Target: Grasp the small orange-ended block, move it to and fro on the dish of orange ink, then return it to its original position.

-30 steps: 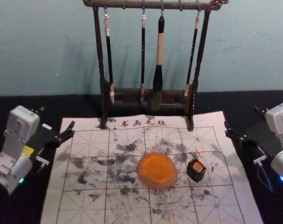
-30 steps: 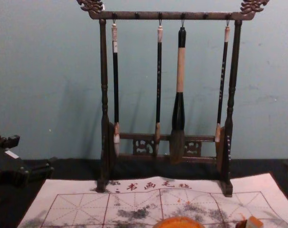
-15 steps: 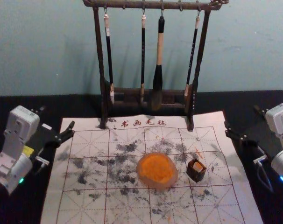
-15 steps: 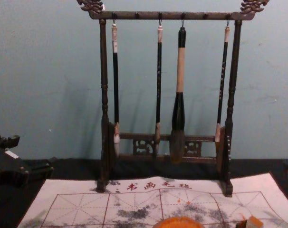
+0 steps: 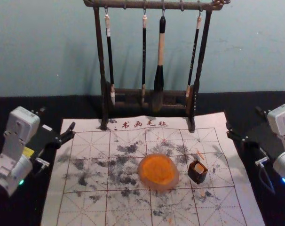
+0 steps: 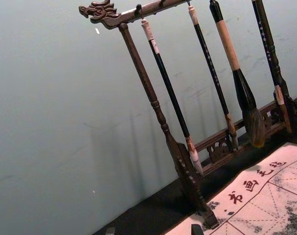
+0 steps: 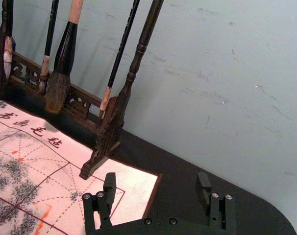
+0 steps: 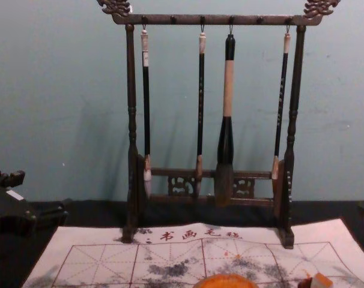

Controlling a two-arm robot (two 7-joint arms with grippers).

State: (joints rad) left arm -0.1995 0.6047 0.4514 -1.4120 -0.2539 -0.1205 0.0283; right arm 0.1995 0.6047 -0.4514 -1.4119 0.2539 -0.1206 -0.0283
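The small dark block [image 5: 197,172] with an orange end stands on the grid mat, to the right of the round dish of orange ink [image 5: 158,171] and apart from it. In the chest view the block's orange end [image 8: 321,280] and the dish [image 8: 226,281] show at the lower edge. My right gripper [image 5: 243,118] hangs beyond the mat's right edge, well away from the block; in the right wrist view the right gripper [image 7: 156,188] is open around nothing. Beyond the mat's left edge, my left gripper [image 5: 58,125] stands open and empty; the left gripper [image 6: 153,231] shows its tips in its wrist view.
A dark wooden rack [image 5: 149,4] with several hanging brushes stands across the mat's far end, behind the dish and block. The ink-stained mat [image 5: 86,214] lies on a black table [image 5: 48,102], with a wall behind.
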